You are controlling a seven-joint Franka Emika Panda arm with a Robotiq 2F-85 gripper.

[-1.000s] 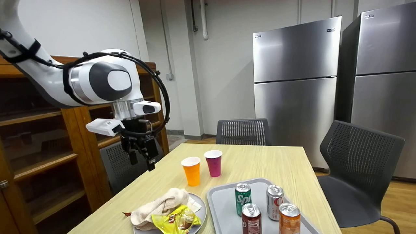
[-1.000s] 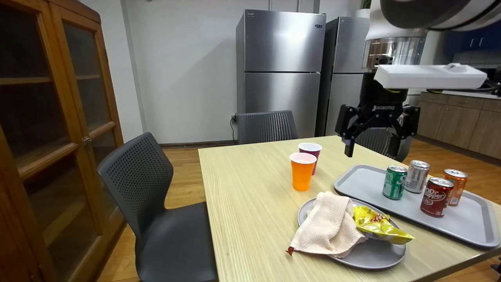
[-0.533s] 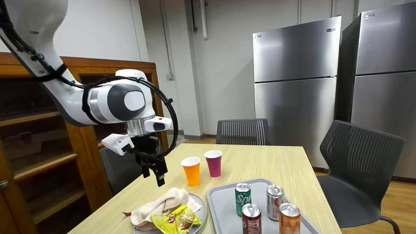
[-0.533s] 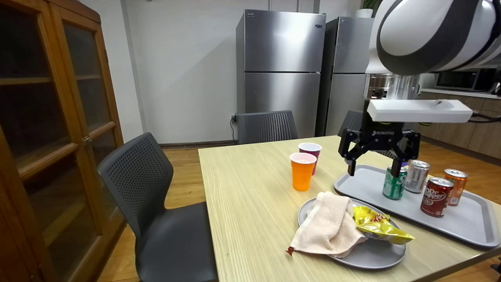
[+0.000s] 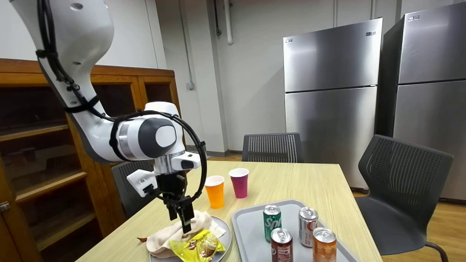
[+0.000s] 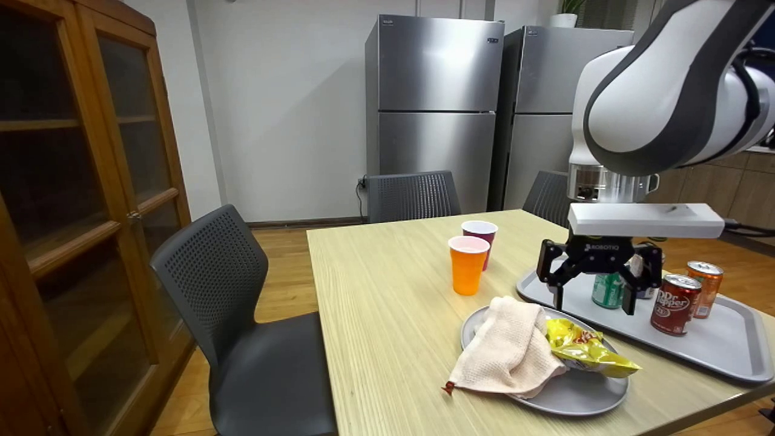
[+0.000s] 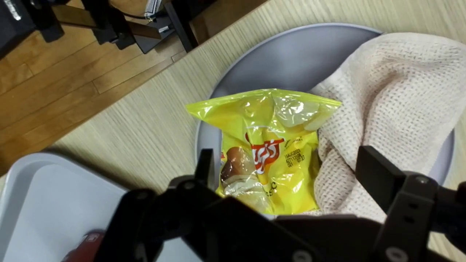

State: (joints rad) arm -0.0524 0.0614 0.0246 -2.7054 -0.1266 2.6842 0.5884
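One cloth (image 7: 397,109) against the yellow packet (image 7: 269,156), four cans (image 5: 305,230) nearby

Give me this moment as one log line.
hand: open, empty, above bag | bag: on plate, beside cloth | tray: four cans, upright | orange cup, purple cup: upright

both ext views look across pale wood-grain worktop (image 6: 387,315) twd tall silver metal fridge (image 5: 331,120); wrist cam close, facing down; all 3 share round grey plate (image 7: 287,63)
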